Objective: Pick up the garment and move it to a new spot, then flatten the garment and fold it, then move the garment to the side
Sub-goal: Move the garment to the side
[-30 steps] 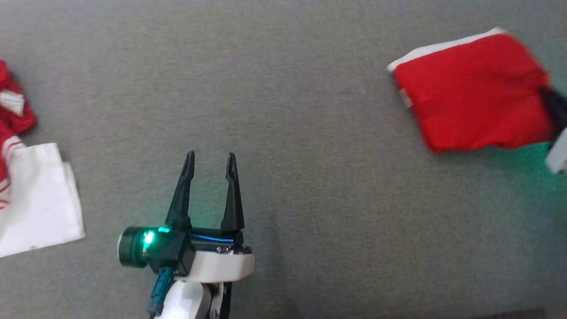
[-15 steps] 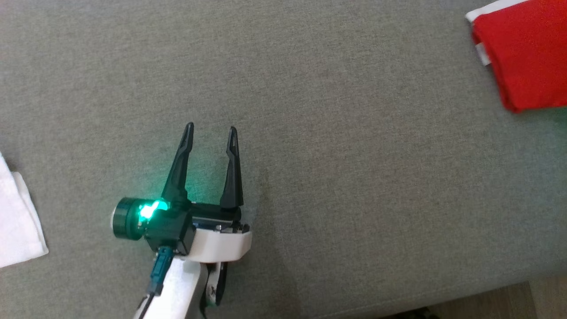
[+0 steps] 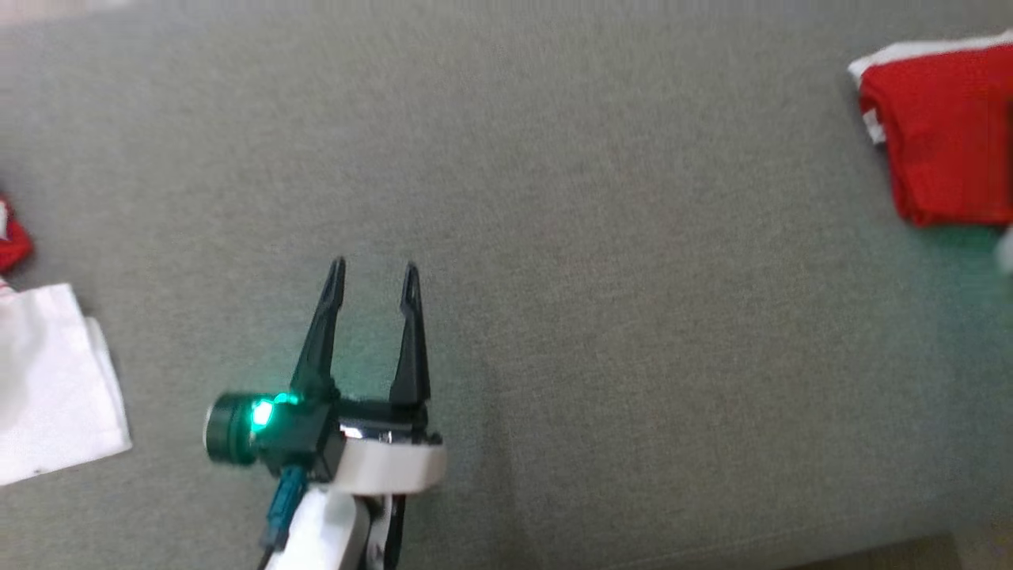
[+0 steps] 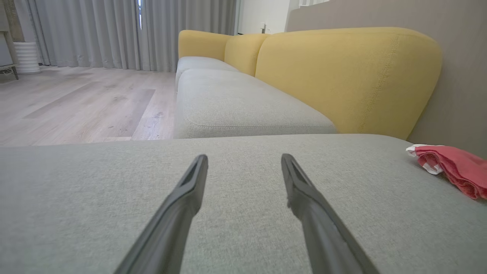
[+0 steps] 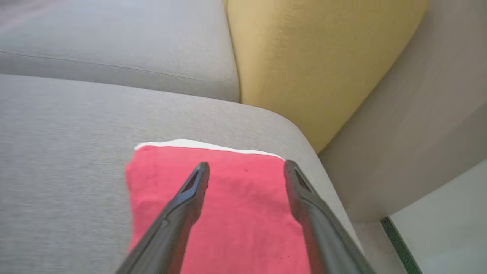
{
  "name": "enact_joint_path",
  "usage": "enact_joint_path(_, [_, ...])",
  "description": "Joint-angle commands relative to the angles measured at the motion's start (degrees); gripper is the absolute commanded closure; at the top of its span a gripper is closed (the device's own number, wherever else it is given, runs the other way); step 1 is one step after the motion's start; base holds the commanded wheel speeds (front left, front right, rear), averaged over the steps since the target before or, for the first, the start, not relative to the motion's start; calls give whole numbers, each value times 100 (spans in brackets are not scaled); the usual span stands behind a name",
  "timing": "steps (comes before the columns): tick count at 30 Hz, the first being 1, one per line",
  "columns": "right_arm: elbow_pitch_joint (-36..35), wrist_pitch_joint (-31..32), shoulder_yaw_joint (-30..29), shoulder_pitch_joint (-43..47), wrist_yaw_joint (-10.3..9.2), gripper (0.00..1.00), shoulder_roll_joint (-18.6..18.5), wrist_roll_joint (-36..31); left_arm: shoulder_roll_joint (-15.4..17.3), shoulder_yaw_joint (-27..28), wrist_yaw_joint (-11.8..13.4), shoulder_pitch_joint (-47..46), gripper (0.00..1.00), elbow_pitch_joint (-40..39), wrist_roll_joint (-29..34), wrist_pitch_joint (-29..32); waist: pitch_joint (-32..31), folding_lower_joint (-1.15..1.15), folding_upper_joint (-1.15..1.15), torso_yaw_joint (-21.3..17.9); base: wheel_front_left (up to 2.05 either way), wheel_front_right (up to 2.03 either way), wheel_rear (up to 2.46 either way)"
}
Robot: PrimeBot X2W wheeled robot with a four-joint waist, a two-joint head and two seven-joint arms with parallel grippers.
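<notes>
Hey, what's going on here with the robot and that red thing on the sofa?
The robot is working over a grey sofa cushion. Its right gripper hangs open over a folded red garment near the cushion's corner, not gripping it. Its left gripper is open and empty above bare cushion. A white cloth lies off to the left.

Garment (image 3: 942, 142) partly off-frame; possibly folded
</notes>
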Motion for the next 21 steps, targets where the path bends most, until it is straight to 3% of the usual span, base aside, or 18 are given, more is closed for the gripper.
enact_joint_path(1, [-226,-106,63,323,-5,0,36,-54,-16,139,56,99,0,-155,-87,-29,-374,1,0,106,0,0,0])
enact_joint_path(14, [-1389,-367,629,2132,-5,0,1252,279,-16,297,193,836,0,71,-341,-29,-1639,1,0,724,0,0,0])
enact_joint_path(17, [-1654,-398,448,2570,-5,0,1535,240,-16,400,201,1018,0,118,-344,-29,-1905,1,0,878,0,0,0])
enact_joint_path(21, [-2494,-403,-341,3190,-5,0,1858,-55,-16,578,181,1124,0,-54,-300,-29,-2099,1,0,1105,0,0,0])
